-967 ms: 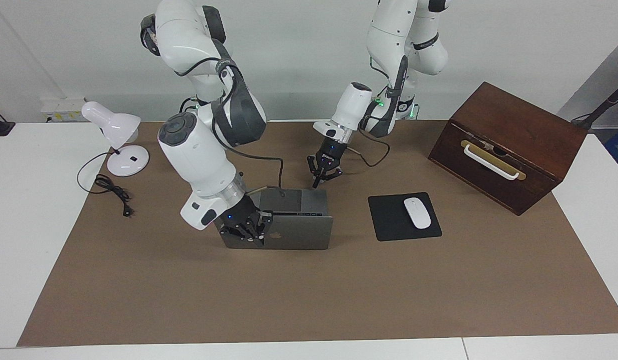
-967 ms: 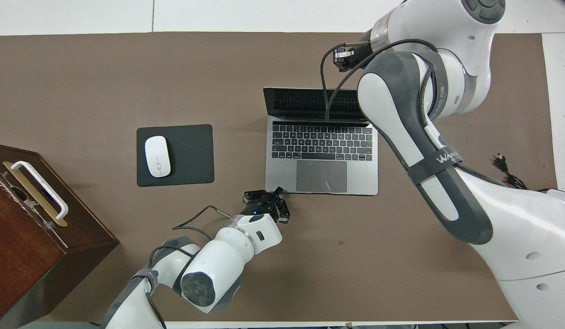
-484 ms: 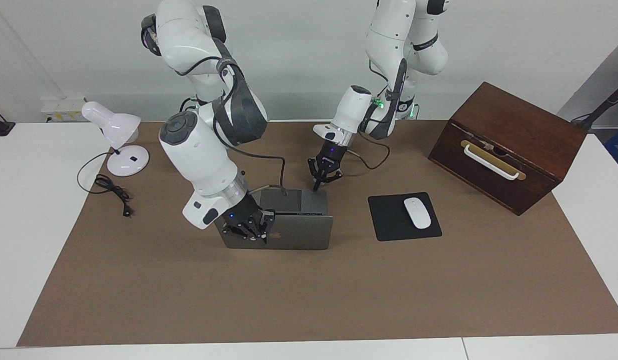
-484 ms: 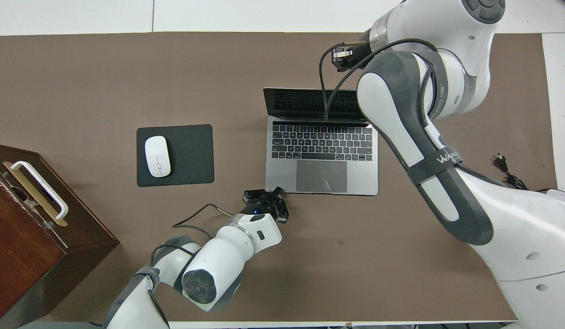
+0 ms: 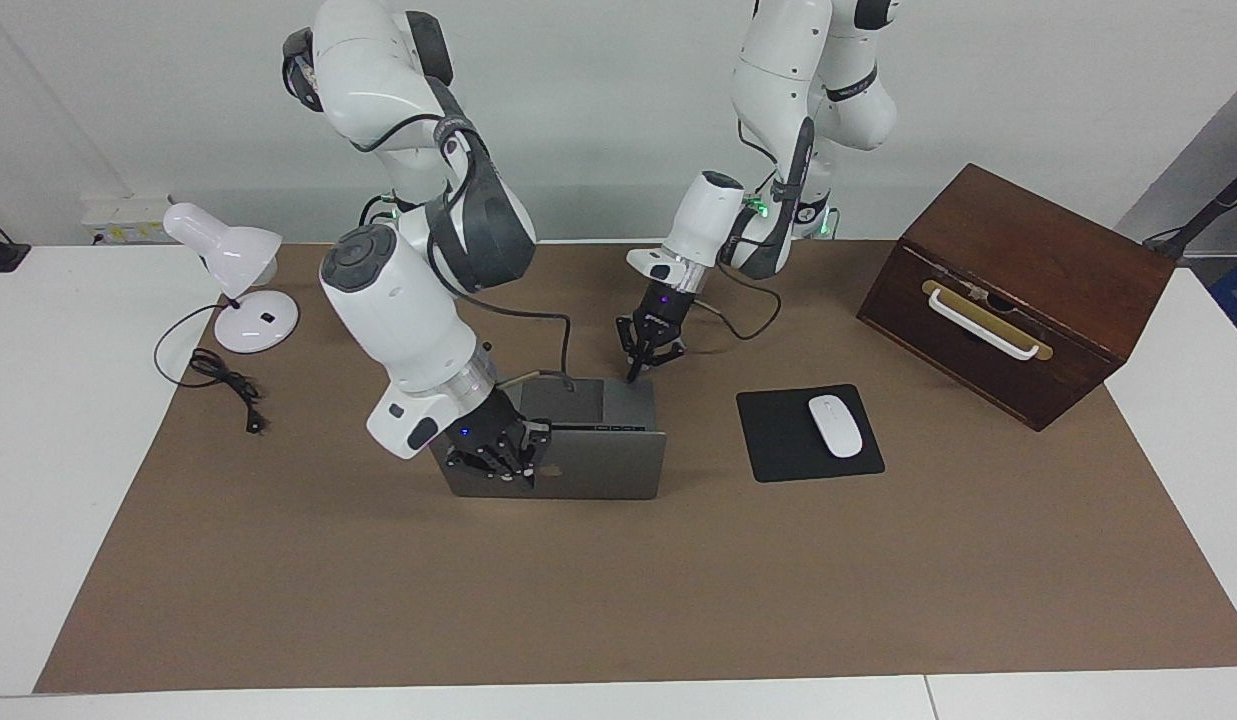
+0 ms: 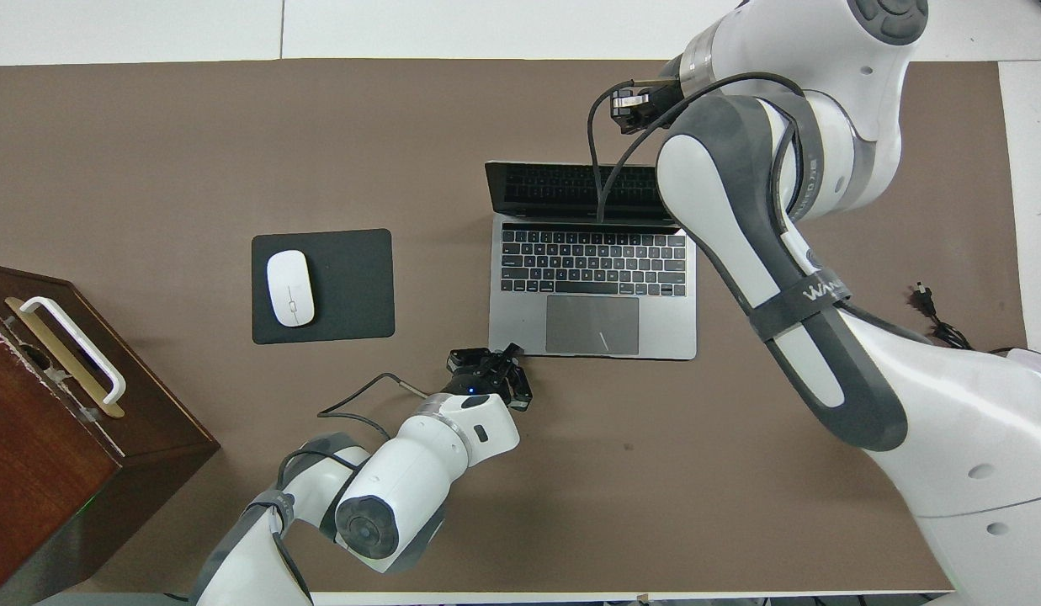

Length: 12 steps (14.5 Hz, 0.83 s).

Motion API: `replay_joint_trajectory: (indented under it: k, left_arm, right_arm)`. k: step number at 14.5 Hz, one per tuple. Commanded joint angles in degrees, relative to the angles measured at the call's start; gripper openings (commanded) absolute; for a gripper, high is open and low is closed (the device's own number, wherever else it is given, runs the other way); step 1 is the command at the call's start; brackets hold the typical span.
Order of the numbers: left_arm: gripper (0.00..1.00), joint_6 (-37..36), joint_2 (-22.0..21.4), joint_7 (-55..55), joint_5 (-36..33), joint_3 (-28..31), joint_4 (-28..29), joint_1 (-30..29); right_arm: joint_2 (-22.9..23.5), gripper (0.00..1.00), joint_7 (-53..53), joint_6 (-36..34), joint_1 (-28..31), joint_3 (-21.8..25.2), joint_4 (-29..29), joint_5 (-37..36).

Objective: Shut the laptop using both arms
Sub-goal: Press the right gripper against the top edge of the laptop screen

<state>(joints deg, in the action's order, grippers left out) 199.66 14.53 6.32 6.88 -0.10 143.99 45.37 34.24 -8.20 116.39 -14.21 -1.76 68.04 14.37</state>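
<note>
Across the facing view, the thin silver-grey metal laptop [image 5: 588, 455] stands open mid-tabletop, right pincer [image 5: 498, 462] against its lid, grip unreadable, while overhead the left pincer [image 6: 496, 372], fingers spread, sits at the deck's seven o'clock corner; closing remains.

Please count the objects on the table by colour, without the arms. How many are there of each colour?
White: 2, the desk lamp and the mouse
Black: 1, the mouse pad
Silver-grey: 1, the laptop
Dark brown: 1, the wooden box
Total: 5
</note>
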Motion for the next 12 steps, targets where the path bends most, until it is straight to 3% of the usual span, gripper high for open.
replay_joint_trajectory:
  k: [1, 7, 12]
  left_arm:
    - [0.0, 1.0, 3.5, -1.1, -0.2, 0.8, -1.8, 0.0]
    - [0.0, 1.0, 4.6, -1.1, -0.5, 0.7, -1.8, -1.1]
    - [0.0, 0.8, 4.9, -1.1, -0.5, 0.6, -1.7, -2.1]
  right_arm:
    - [-0.8, 0.0, -0.7, 0.9, 0.1, -0.3, 2.0, 1.1]
    - [-3.4, 0.0, -2.6, -0.2, -1.0, -0.6, 7.0, 1.5]
    - [-4.1, 0.0, -4.1, -4.6, -1.0, -0.6, 7.6, 2.7]
